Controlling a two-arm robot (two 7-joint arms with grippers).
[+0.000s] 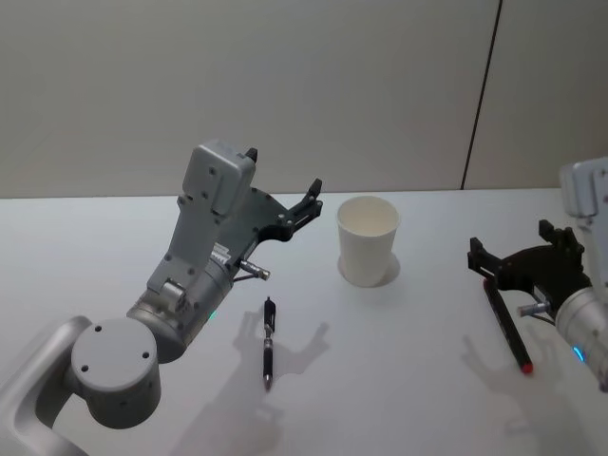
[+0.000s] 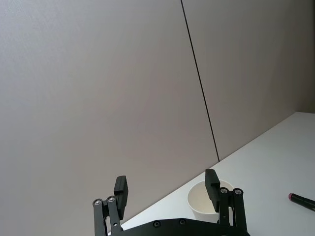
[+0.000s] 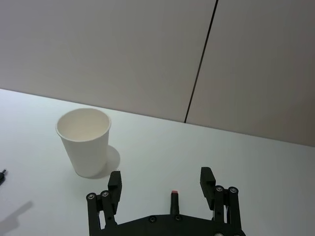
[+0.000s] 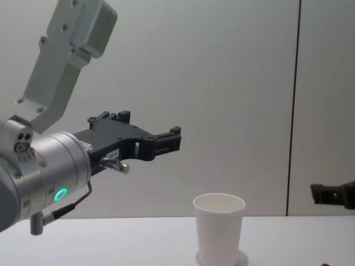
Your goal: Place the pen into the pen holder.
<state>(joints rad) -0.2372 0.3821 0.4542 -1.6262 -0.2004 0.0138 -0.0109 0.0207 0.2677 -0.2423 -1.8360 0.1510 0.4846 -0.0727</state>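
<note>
The pen holder, a white paper cup (image 1: 368, 239) (image 3: 84, 141) (image 4: 218, 227), stands upright on the table. A black pen (image 1: 268, 342) lies flat to its front left. A dark pen with a red end (image 1: 508, 328) (image 3: 173, 196) lies flat at the right. My left gripper (image 1: 282, 173) (image 2: 166, 189) is raised well above the table, left of the cup, open and empty. Lower down, my right gripper (image 1: 513, 245) (image 3: 161, 179) hangs open over the far end of the red-ended pen, with nothing between its fingers.
The white table (image 1: 418, 380) runs back to a plain grey wall with a dark vertical seam (image 1: 480, 95). My left arm's grey wrist and elbow (image 1: 180, 294) stand large over the table's left front, close to the black pen.
</note>
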